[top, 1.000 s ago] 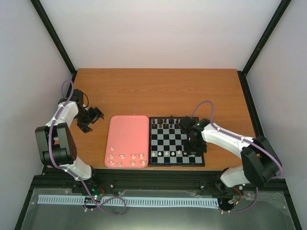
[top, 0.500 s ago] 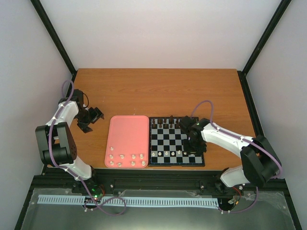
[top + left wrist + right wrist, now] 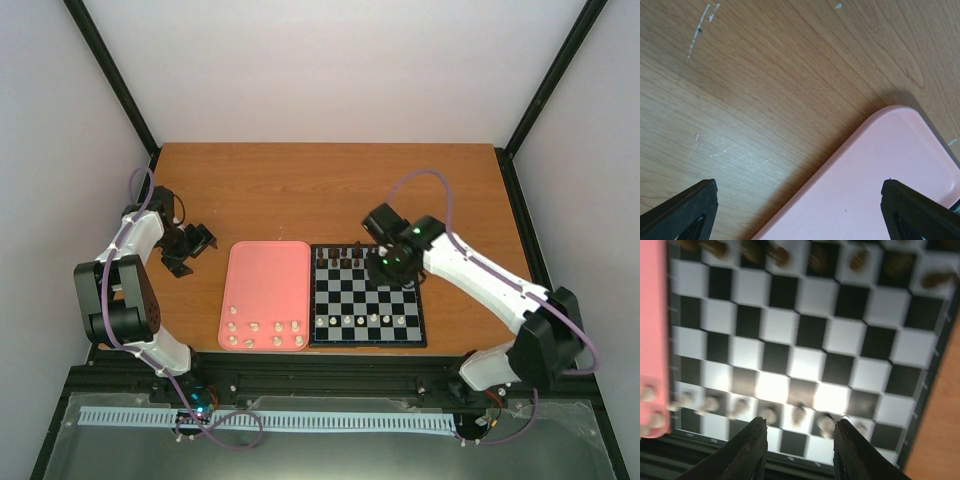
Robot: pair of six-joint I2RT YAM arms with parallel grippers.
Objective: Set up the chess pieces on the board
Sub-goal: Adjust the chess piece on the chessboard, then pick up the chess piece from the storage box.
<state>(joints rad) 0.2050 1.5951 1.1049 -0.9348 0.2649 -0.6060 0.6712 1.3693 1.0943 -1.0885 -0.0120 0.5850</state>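
Over the far right part of the board [image 3: 365, 290], the right gripper [image 3: 392, 266] hangs above the squares, clear of the pieces. In its wrist view the two black fingers [image 3: 751, 452] stand a medium gap apart, gripping no piece, and the board's near rows show between them.

Cream chess pieces [image 3: 373, 319] stand in one line close to the board's near edge, each on its own square. More cream ones sit loose on the pink tray [image 3: 265, 275], bunched in two rough rows at its near end. The tray lies just beside the board on its left, long sides parallel. Dark pieces [image 3: 345, 255] line the board's far edge and are blurred in the wrist view.

The left gripper [image 3: 192, 243] sits low over the table [image 3: 330, 190], left of the tray and well apart from the board. Its fingers [image 3: 690, 212] are spread wide, tips at the bottom corners of the wrist view. Scratched wood and one rounded tray corner lie under them.
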